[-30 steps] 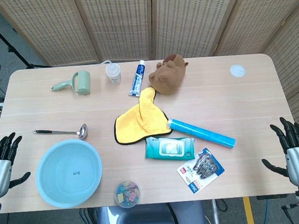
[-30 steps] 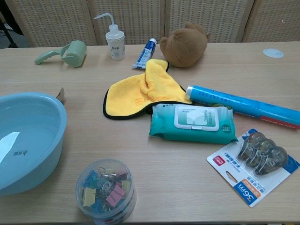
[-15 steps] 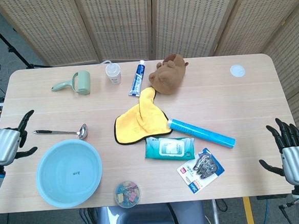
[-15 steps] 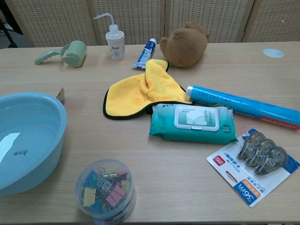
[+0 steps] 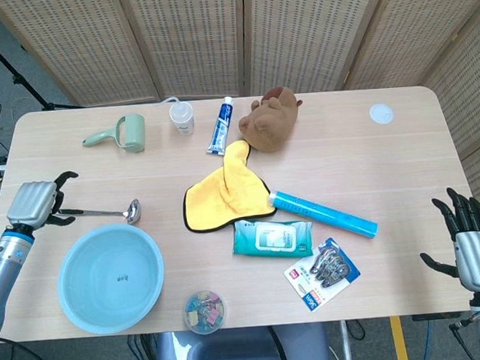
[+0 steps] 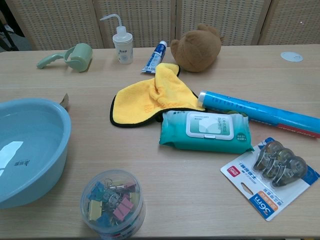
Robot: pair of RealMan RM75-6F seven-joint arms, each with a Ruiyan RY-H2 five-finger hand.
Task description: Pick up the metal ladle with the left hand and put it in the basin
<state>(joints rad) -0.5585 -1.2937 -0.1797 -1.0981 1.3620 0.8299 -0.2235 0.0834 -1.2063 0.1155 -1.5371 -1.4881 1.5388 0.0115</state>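
The metal ladle (image 5: 102, 212) lies flat on the table, handle pointing left, bowl to the right, just above the light blue basin (image 5: 111, 277). My left hand (image 5: 37, 203) hovers at the tip of the ladle's handle, fingers half closed, holding nothing. The basin (image 6: 30, 150) also fills the left edge of the chest view, where the ladle's bowl barely peeks over its rim. My right hand (image 5: 472, 246) hangs off the table's right front corner with its fingers apart and empty.
A yellow cloth (image 5: 224, 193), wet wipes pack (image 5: 273, 237), blue tube (image 5: 323, 214), carded clips (image 5: 322, 273) and a tub of binder clips (image 5: 205, 310) lie centre and front. A green roller (image 5: 121, 133), squeeze bottle (image 5: 182, 116), toothpaste (image 5: 220, 125) and plush toy (image 5: 270, 120) line the back.
My left hand has moved down and in from the table's left front edge to the ladle's handle tip. The right hand has shifted only slightly. The ladle has not moved.
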